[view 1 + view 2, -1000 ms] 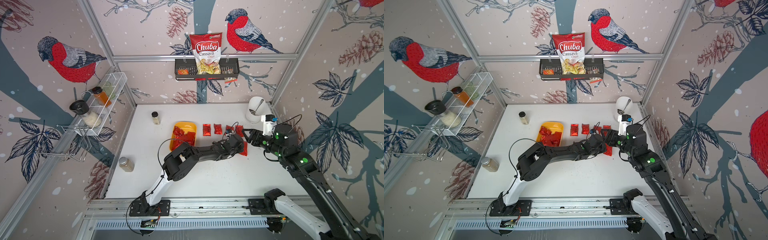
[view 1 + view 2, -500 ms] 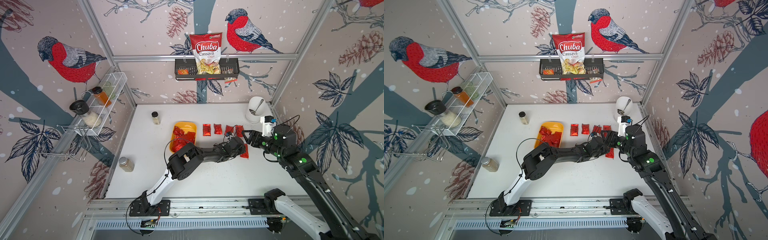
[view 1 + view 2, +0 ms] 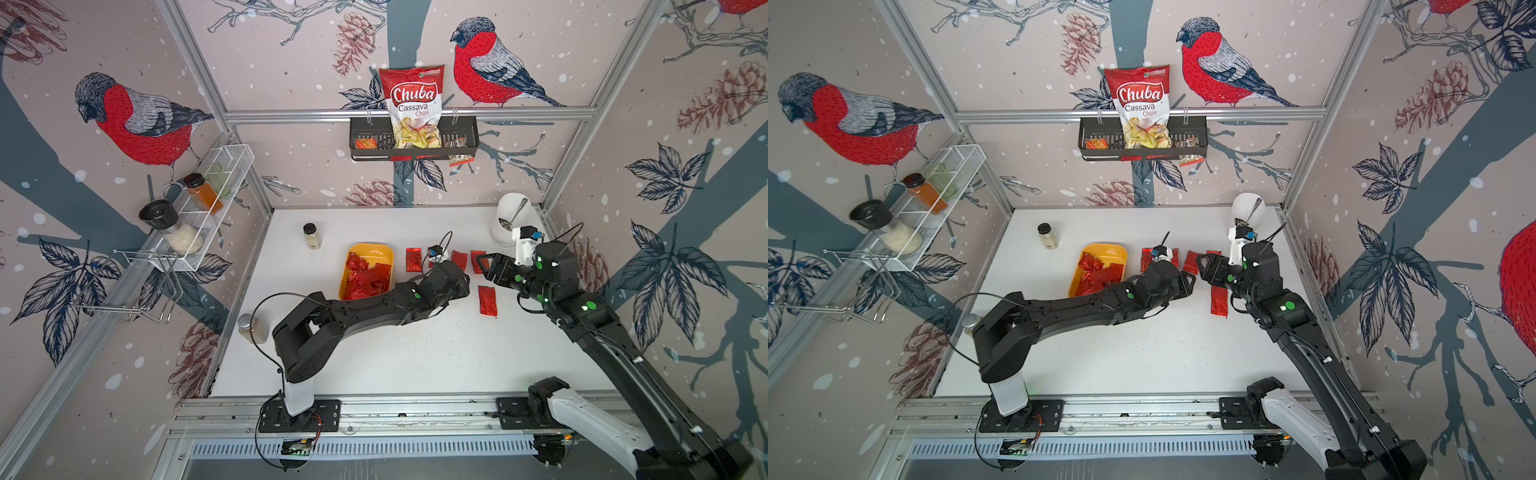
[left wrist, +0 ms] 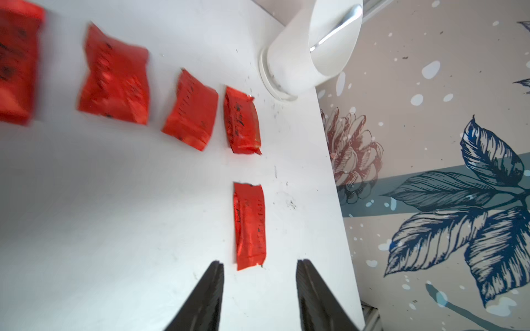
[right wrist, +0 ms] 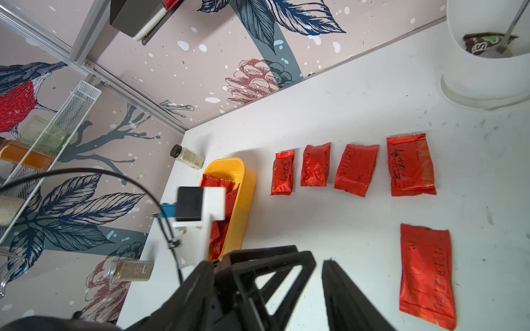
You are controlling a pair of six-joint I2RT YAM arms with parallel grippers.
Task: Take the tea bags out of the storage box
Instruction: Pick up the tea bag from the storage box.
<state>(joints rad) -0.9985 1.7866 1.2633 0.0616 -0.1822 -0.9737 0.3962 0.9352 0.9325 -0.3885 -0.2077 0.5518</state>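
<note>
Black left fingers (image 4: 210,289) stand partly apart with nothing between them. A lone red foil sachet (image 4: 249,226) lies flat on the white surface (image 4: 114,200) straight ahead, its near end level with the tips and its long axis in line with the fingers. The right fingers (image 5: 344,295) hover just beside, also parted and empty. Seen from above, this sachet runs 12 to 6 o'clock, and a row of four more red sachets (image 5: 355,169) sits at 10 to 12 o'clock of it. The shallow yellow-orange plastic storage box (image 3: 368,248) lies at 9 o'clock of the left fingers, long axis roughly 12 to 6. The left forearm (image 3: 374,305) passes over its 5 o'clock corner, so the left arm is plainly nearer. The tea bags (image 3: 365,276) inside are a shiny, crinkled red heap, overlapping and tilted; catching a single one looks fiddly.
</note>
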